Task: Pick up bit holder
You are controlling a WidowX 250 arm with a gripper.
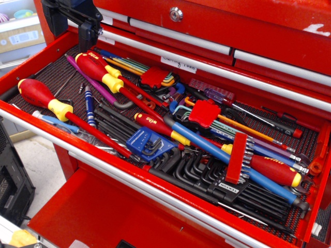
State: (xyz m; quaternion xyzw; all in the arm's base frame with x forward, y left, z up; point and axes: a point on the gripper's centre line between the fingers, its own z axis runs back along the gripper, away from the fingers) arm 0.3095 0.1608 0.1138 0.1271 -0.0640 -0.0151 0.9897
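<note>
The bit holder is a narrow red bar with a row of short silver bits along its right side. It lies at the right of the open red drawer, resting on a large blue-sleeved hex key and black hex keys. My gripper is black and hangs at the top left over the drawer's back-left corner, far from the bit holder. Its upper part is cut off by the frame, and its fingers show as two dark blocks with a gap between them, so the jaws stand open. It holds nothing I can see.
The drawer is crowded with large red-and-yellow screwdrivers, a blue folding hex-key holder, two squarish red hex-key holders, and a black hex-key rack just below the bit holder. Closed red drawers overhang the back.
</note>
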